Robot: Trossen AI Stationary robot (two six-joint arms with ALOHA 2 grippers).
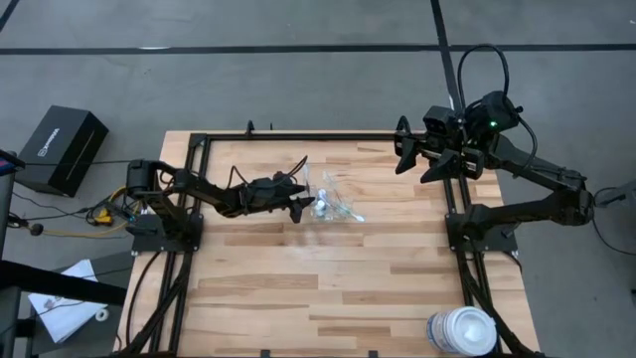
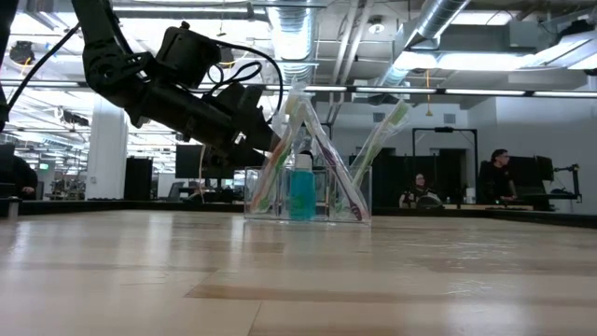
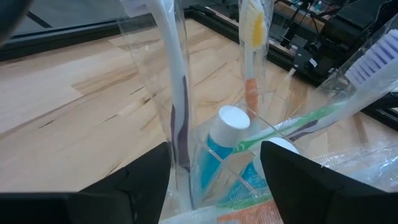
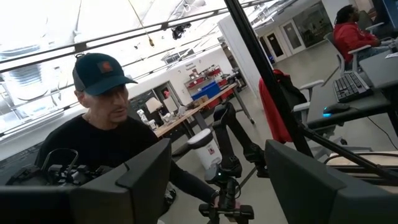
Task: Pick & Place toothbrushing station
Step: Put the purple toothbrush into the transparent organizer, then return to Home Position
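The toothbrushing station stands on its base on the table, left of centre toward the far edge: a small clear plastic container (image 1: 333, 207) (image 2: 303, 191). In it lean a white toothbrush (image 3: 171, 62), a green one (image 3: 298, 124) and an orange one (image 2: 322, 149), beside a teal toothpaste tube (image 3: 217, 146) with a white cap. My left gripper (image 3: 214, 149) (image 1: 303, 207) is open and comes at the container's left side almost level, one finger on either side of a toothbrush in it. My right gripper (image 1: 407, 154) is open, held high over the table's far right, with nothing between its fingers. My left gripper has its open fingers (image 3: 143, 180) on either side of a toothbrush, above the clear container's wall (image 3: 186, 155), coming from the table's left, slanting slightly down. Whether either finger touches the toothbrush, I cannot tell. The container rests upright on the table.
A large white round tub (image 1: 462, 330) stands at the table's near right corner. A black box (image 1: 62, 149) lies on the floor left of the table. A person (image 4: 99, 124) shows beyond the table in the right wrist view.
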